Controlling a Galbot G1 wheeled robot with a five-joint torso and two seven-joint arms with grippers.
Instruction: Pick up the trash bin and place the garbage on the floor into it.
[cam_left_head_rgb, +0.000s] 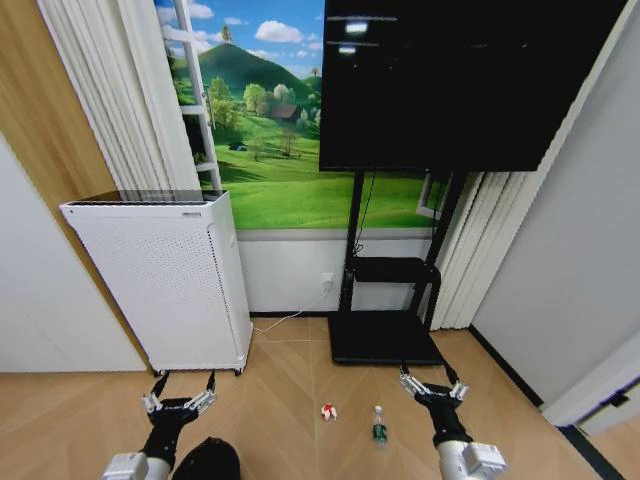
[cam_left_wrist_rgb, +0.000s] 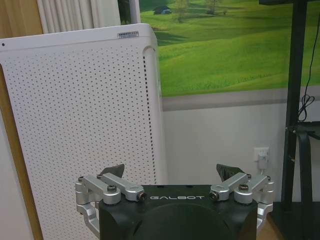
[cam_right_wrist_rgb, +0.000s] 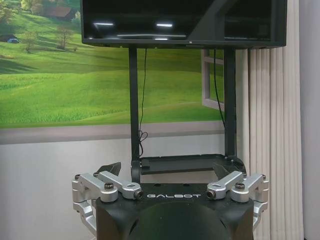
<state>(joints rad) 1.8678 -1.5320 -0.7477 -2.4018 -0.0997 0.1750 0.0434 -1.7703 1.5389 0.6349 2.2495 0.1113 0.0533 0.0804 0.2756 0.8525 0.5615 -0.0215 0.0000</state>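
Note:
The black trash bin (cam_left_head_rgb: 206, 460) shows at the bottom edge of the head view, just right of my left arm. My left gripper (cam_left_head_rgb: 183, 386) hangs open above the floor (cam_left_head_rgb: 280, 400), beyond the bin and empty; the left wrist view has it (cam_left_wrist_rgb: 171, 172) facing the white appliance. Of the garbage, a red-and-white wad (cam_left_head_rgb: 328, 411) and a small clear bottle with a green label (cam_left_head_rgb: 379, 425) lie on the parquet between the arms. My right gripper (cam_left_head_rgb: 430, 384) is open and empty, right of the bottle; in the right wrist view it (cam_right_wrist_rgb: 166, 170) faces the TV stand.
A white perforated appliance (cam_left_head_rgb: 165, 280) stands on castors at the left wall. The TV stand's black flat base (cam_left_head_rgb: 385, 338) lies straight ahead under a large dark screen (cam_left_head_rgb: 470, 80). A grey wall and doorway close the right side.

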